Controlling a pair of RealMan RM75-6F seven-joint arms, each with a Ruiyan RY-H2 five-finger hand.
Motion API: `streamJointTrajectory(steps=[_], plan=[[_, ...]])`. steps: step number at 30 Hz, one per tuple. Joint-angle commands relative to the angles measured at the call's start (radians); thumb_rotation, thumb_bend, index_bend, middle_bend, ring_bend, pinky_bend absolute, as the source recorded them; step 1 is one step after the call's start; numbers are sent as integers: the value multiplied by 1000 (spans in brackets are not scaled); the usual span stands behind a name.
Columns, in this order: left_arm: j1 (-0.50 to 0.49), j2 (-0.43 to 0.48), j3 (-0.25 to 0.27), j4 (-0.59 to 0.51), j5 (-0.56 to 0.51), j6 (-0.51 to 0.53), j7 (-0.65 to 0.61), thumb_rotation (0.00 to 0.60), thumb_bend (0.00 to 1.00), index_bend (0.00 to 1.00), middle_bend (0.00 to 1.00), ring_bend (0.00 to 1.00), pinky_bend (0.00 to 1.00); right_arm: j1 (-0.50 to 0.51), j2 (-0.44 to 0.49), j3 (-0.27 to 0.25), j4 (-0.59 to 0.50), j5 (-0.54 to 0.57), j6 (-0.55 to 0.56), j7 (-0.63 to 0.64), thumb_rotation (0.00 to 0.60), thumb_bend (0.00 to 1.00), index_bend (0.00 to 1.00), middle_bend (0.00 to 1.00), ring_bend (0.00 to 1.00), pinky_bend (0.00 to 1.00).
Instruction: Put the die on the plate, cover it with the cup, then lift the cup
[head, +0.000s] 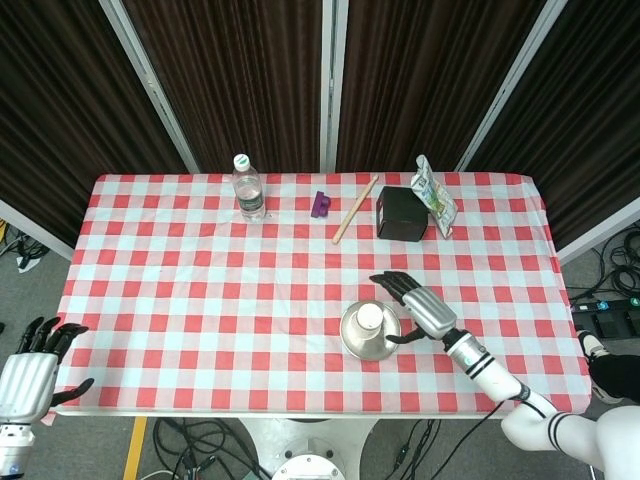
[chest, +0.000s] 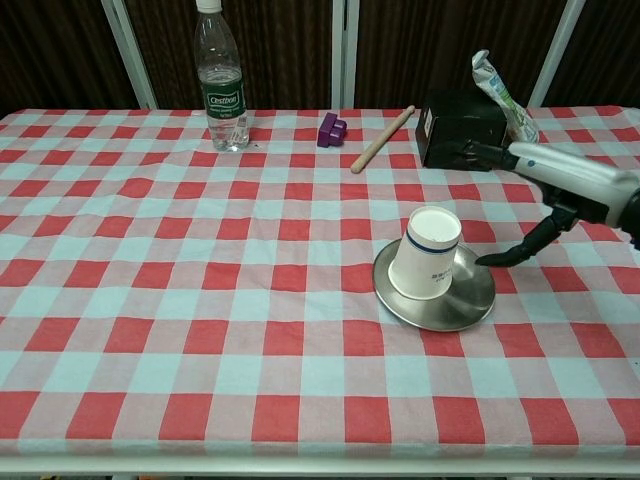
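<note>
A white paper cup (head: 371, 318) (chest: 428, 253) stands upside down on the round metal plate (head: 355, 342) (chest: 470, 302), near the plate's left side and leaning slightly. No die shows in either view. My right hand (head: 417, 303) (chest: 556, 172) hovers just right of the cup with its fingers spread, holding nothing and clear of the cup. Its thumb tip reaches down near the plate's right rim. My left hand (head: 26, 378) hangs off the table's front left corner, fingers apart and empty.
Along the far edge stand a water bottle (head: 248, 190) (chest: 222, 80), a purple block (head: 320, 204) (chest: 331, 129), a wooden stick (head: 356, 208) (chest: 380, 140), a black box (head: 401, 213) (chest: 458, 130) and a snack bag (head: 435, 195) (chest: 500, 95).
</note>
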Motion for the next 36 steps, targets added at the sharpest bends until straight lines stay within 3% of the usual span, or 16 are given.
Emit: streamJointTrajectory(steps=[1,5,9,17,21,24,30,36], plan=[[-1,1,-1,-1,0,-1,-1,600,0,248,224,109,86,-49,76,19,-64,44,45,-68,600,26,0,78,0,51],[-9,1,-3,-1,2,-9,0,600,0,248,224,109,86,-81,149,25,-136,90,31,-79,600,26,0,137,0,87],[-12,1,-3,-8,8,-7,5,600,0,248,224,109,86,-76,164,19,-166,79,4,-95,600,26,11,193,53,149],[-9,7,0,-21,5,-6,15,600,0,248,224,109,86,-27,131,12,-194,46,-89,-122,600,26,42,220,68,163],[-10,9,3,-25,11,-7,18,600,0,248,224,109,86,9,75,37,-178,55,-139,-167,600,31,63,222,68,167],[-7,11,3,-23,7,-2,14,600,0,248,224,109,86,28,27,61,-158,73,-162,-190,600,87,128,254,88,184],[-1,14,5,-20,5,3,7,600,0,248,224,109,86,29,-20,94,-135,94,-138,-224,600,277,482,456,278,330],[-5,16,1,-19,4,0,7,600,0,248,224,109,86,0,30,117,-180,81,-48,-158,600,300,532,464,291,367]])
